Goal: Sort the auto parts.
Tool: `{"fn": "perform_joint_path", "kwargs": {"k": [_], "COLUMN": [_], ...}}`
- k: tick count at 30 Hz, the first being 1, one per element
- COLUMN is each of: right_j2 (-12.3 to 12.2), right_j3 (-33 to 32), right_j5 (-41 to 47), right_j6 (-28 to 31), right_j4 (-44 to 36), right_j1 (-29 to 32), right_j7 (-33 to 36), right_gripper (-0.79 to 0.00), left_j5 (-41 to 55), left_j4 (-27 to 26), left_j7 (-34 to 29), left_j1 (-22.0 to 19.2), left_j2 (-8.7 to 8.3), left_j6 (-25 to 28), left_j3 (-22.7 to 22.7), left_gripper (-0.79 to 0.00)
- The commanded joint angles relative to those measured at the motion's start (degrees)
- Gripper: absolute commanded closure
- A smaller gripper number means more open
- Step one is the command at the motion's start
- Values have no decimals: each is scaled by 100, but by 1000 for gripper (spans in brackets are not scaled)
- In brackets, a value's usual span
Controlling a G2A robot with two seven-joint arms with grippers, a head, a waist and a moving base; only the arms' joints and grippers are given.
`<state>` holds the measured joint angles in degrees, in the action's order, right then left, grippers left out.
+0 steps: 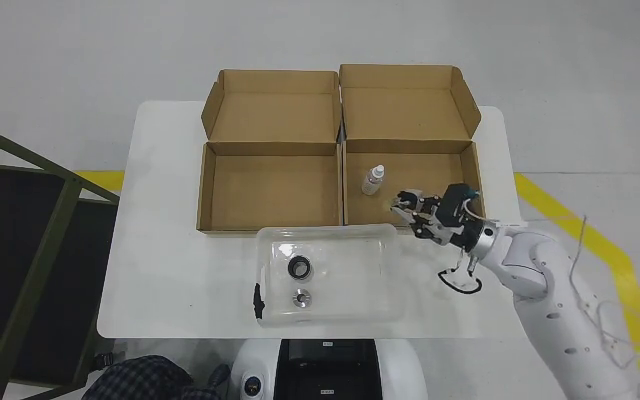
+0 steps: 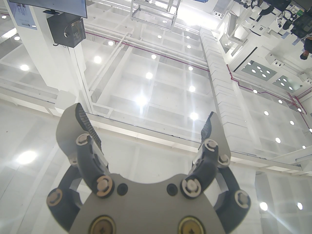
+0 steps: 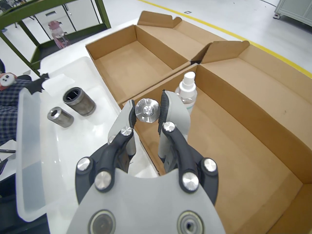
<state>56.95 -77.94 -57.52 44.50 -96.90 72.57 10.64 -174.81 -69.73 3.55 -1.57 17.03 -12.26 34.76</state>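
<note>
Round steel part, pinched at the rim in right gripper, fingers clenched on it, one pad each side. Flat circular face toward the wrist camera, so axis roughly in line with the fingers; length behind the face hidden. Hanging just over the near wall of the right cardboard box, at the corner next to the clear tub.

Right arm in from the robot's right side, forearm low over the table edge, wrist stretched toward the middle, fingers near level and aimed toward the left cardboard box.

Just past the fingertips, inside the right box: spray bottle, upright, white cap up.

In the tub, two more parts, near each other but apart: dark sleeve and smaller steel bushing, both upright with bores open upward.

Both box lids folded back, away from the robot.

Left gripper released, fingers spread wide, aimed up at the ceiling, nothing between the pads.
</note>
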Motion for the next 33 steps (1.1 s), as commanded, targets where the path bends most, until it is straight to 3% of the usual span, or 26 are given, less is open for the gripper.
{"fn": "perform_joint_path", "kwargs": {"k": [1,16,33], "right_j2": [7,91,233], "right_j3": [15,451,1093], "right_j5": [-29,-230,-896], "right_j6": [-129,-748,-1418], "right_j4": [96,732,1069], "right_j1": [-89,-803,-1314], "right_j7": [77,846,1254], "right_gripper": [0,0,0], "left_j5": [0,0,0], "left_j4": [0,0,0], "left_j7": [0,0,0], "left_j1": [0,0,0], "left_j2": [0,0,0], "left_j6": [0,0,0], "left_j3": [0,0,0], "left_gripper": [-785,-785,-785]}}
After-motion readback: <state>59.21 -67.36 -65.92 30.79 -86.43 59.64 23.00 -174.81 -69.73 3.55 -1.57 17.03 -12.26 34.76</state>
